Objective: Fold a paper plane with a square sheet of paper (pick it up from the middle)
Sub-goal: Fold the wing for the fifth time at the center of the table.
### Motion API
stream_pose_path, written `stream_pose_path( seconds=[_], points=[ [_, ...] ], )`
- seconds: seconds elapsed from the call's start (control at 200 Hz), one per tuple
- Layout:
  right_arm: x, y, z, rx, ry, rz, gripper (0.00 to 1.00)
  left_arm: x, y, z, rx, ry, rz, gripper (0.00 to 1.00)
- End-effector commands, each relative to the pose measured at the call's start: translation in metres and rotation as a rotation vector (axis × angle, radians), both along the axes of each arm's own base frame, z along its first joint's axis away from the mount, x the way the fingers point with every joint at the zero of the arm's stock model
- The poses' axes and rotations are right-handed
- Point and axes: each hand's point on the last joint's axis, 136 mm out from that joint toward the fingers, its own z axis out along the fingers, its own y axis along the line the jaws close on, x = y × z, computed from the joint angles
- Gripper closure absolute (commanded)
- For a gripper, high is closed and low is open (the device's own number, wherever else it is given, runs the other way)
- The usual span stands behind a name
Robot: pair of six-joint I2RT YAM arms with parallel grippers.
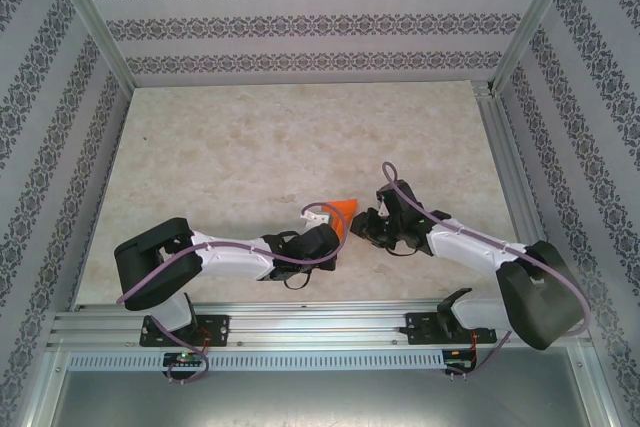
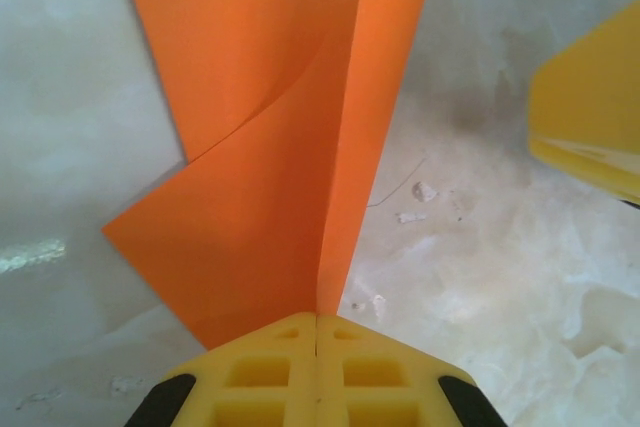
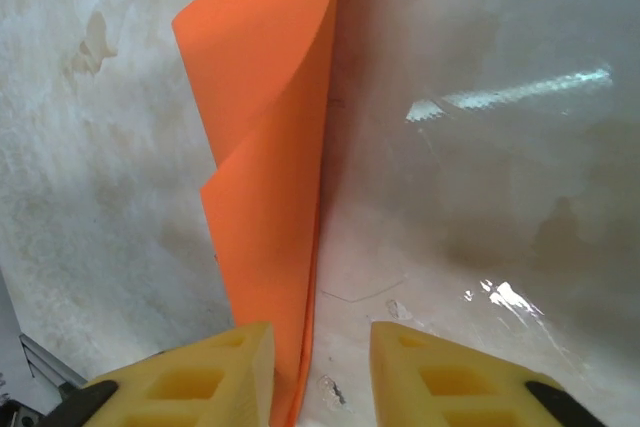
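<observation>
1. The left gripper (image 2: 317, 325) is clenched on the orange paper sheet (image 2: 270, 147). Its two blocky yellow fingers (image 2: 260, 375), moulded with square hollows, meet flush, and the paper's lower tip is pinched in the seam.
2. The sheet is thin, matte and unmarked. A sharp straight crease runs up from the grip, one flap curves softly across another, and a pointed corner juts out to the left in the left wrist view.
3. The right gripper (image 3: 320, 342) is released, its yellow fingers (image 3: 450, 377) standing apart. The paper's folded edge drops into the gap, close to the finger on the left of that view; I cannot tell whether they touch.
4. From above, the paper shows as a small orange triangle between the two gripper heads, at the near middle of the table (image 1: 300, 137).
5. The table is pale, marbled and glossy, with streaks of reflected light and small white flecks.
</observation>
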Motion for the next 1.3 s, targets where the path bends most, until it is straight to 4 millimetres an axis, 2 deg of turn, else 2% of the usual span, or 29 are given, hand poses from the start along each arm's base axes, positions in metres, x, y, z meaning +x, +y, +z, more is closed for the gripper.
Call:
stream_pose_path(
  seconds=[0.0, 0.12, 0.429, 0.544, 0.694, 0.939, 1.034, 1.168, 1.293],
  points=[
    [0.012, 0.018, 0.015, 0.033, -0.057, 0.05, 0.72, 0.004, -0.009, 0.014, -0.069, -0.014, 0.0, 1.0],
    [0.013, 0.02, 0.011, 0.028, -0.052, 0.046, 0.71, 0.004, -0.014, 0.013, -0.069, -0.012, -0.019, 0.99],
    [0.014, 0.015, 0.008, -0.044, -0.028, 0.043, 0.59, 0.003, -0.021, 0.016, -0.059, -0.033, -0.078, 0.99],
    [0.015, 0.015, 0.009, -0.077, -0.034, 0.045, 0.48, 0.003, -0.024, 0.018, -0.054, -0.045, -0.108, 0.98],
    [0.015, 0.02, 0.005, -0.074, -0.015, 0.06, 0.47, 0.003, -0.025, 0.02, -0.041, -0.062, -0.129, 0.96],
    [0.018, 0.021, 0.0, -0.116, -0.005, 0.065, 0.54, 0.002, -0.024, 0.024, -0.023, -0.08, -0.168, 0.88],
    [0.019, 0.02, 0.001, -0.129, -0.011, 0.063, 0.6, 0.0, -0.023, 0.026, -0.024, -0.085, -0.18, 0.85],
    [0.02, 0.019, 0.0, -0.141, -0.015, 0.065, 0.75, -0.001, -0.023, 0.027, -0.02, -0.086, -0.189, 0.83],
    [0.021, 0.015, 0.0, -0.168, -0.025, 0.067, 0.82, 0.0, -0.026, 0.031, -0.033, -0.085, -0.192, 0.82]
  ],
)
